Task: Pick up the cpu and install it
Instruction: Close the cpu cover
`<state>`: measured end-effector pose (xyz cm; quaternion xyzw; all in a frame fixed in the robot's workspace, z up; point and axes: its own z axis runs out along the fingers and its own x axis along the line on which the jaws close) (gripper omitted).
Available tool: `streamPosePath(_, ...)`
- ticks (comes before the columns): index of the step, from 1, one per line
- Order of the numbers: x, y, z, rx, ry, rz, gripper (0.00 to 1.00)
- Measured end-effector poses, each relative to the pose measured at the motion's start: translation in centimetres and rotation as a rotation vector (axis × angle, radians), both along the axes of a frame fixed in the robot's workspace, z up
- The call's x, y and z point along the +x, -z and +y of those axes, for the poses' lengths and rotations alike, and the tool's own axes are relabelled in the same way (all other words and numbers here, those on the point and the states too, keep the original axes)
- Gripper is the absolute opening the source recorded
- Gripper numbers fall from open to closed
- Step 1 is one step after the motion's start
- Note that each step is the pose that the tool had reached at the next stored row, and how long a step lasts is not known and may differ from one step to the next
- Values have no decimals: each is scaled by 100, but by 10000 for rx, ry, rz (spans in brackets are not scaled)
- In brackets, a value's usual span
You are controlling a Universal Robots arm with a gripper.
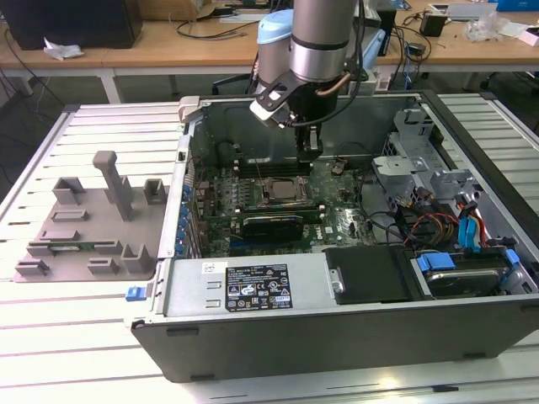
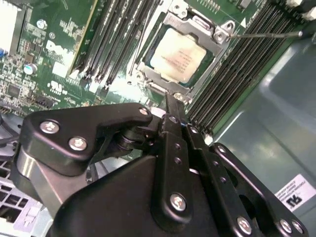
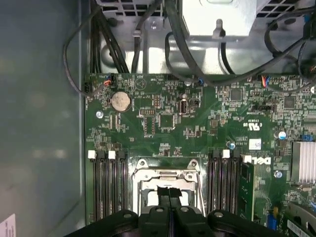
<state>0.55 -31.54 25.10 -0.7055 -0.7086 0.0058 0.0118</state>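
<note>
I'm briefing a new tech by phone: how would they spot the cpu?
Look inside the open case, at the green motherboard. Between two banks of black memory slots sits a metal socket frame; the cpu is the flat silvery square lying inside it, pale where its neighbours are black.

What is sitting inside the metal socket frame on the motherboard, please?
The cpu lies inside the socket frame, its silvery top showing in the second wrist view. Whatever lies beneath it is covered, and the shut claw covers part of the frame's edge.
</note>
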Motion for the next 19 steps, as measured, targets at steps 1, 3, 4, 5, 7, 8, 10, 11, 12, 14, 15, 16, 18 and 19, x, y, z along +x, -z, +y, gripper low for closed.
streamPosePath(1,-16,9,-1,1,-2,-11,11)
streamPosePath(3,-49,27,-5,4,-17,-43,11)
streamPosePath(4,-72,41,-11,5,-33,-75,11)
streamPosePath(5,-85,48,-14,5,-40,-92,11)
streamPosePath(7,-122,69,-20,11,-57,-141,11)
streamPosePath(8,-142,81,-22,14,-63,-148,11)
streamPosePath(10,-181,108,-25,22,-75,-155,11)
streamPosePath(11,-195,119,-26,24,-78,-156,11)
streamPosePath(12,-205,128,-26,27,-80,-157,11)
streamPosePath(14,-212,134,-27,29,-85,-156,11)
streamPosePath(15,-212,134,-27,29,-87,-156,11)
streamPosePath(16,-212,134,-26,29,-87,-157,11)
streamPosePath(18,-212,134,-26,31,-270,-157,11)
streamPosePath(19,-212,134,-26,33,-472,-156,11)
